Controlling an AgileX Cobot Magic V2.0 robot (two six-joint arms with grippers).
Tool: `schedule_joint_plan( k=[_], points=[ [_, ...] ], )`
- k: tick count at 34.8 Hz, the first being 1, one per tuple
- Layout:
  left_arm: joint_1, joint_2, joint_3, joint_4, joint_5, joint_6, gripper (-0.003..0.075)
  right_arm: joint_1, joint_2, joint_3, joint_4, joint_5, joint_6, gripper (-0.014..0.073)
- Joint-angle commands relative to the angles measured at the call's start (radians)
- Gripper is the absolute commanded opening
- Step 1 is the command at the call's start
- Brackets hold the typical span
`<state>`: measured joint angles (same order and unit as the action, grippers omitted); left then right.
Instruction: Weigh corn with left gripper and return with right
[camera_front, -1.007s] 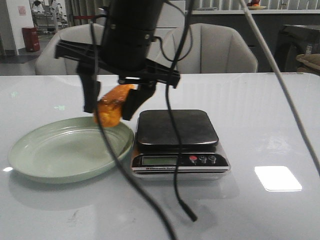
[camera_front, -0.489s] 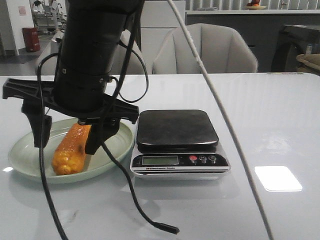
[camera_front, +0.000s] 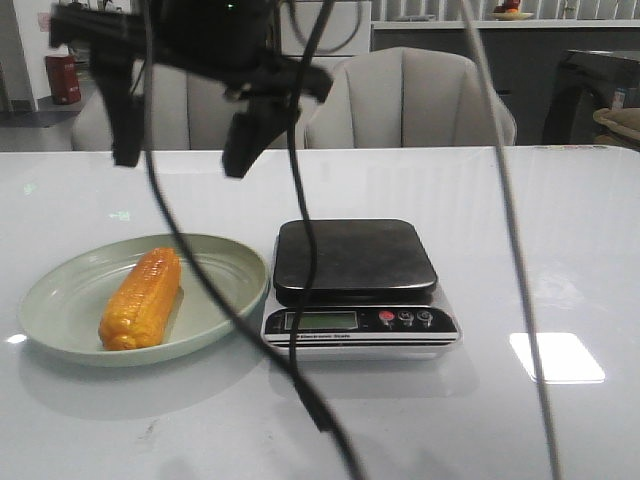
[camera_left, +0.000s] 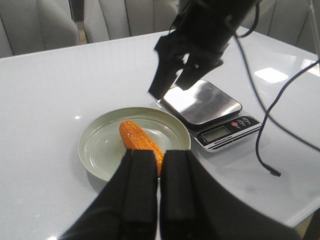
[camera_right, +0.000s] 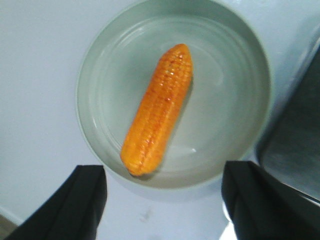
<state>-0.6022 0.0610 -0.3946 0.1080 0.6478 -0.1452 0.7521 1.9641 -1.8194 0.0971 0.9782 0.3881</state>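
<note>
Corn: orange-yellow, glossy kernel rows, lying in plate.

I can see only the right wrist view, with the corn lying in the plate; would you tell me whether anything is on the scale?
Observer: No, the black platform of the scale is bare; the corn lies in the plate beside it.
Operator: Thank you. Where is the left gripper?
Observer: The left gripper hangs back from the plate, jaws shut on nothing.
Operator: And how high is my right gripper?
Observer: The right gripper hangs well above the plate, jaws wide open.
</note>
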Motion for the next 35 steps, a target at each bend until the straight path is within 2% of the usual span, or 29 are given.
schedule_joint_plan(
  k=[1,8,17,25,35],
  points=[
    [0.004,0.012,-0.023,0.005,-0.073,-0.001,0.0133,-0.038,-0.141,-0.031,-0.013,0.088,-0.141,0.0582],
    [0.004,0.012,-0.023,0.005,-0.073,-0.001,0.0133,-0.046,-0.305,0.079,-0.015,0.082,-0.246,0.0582],
    [0.004,0.012,-0.023,0.005,-0.073,-0.001,0.0133,-0.046,-0.478,0.267,-0.016,0.022,-0.294,0.0582],
    [0.004,0.012,-0.023,0.007,-0.073,-0.001,0.0133,-0.046,-0.669,0.496,-0.016,-0.098,-0.294,0.0582],
    [0.004,0.012,-0.023,0.007,-0.073,-0.001,0.0133,-0.046,-1.015,0.862,-0.016,-0.279,-0.294,0.0582]
  ],
)
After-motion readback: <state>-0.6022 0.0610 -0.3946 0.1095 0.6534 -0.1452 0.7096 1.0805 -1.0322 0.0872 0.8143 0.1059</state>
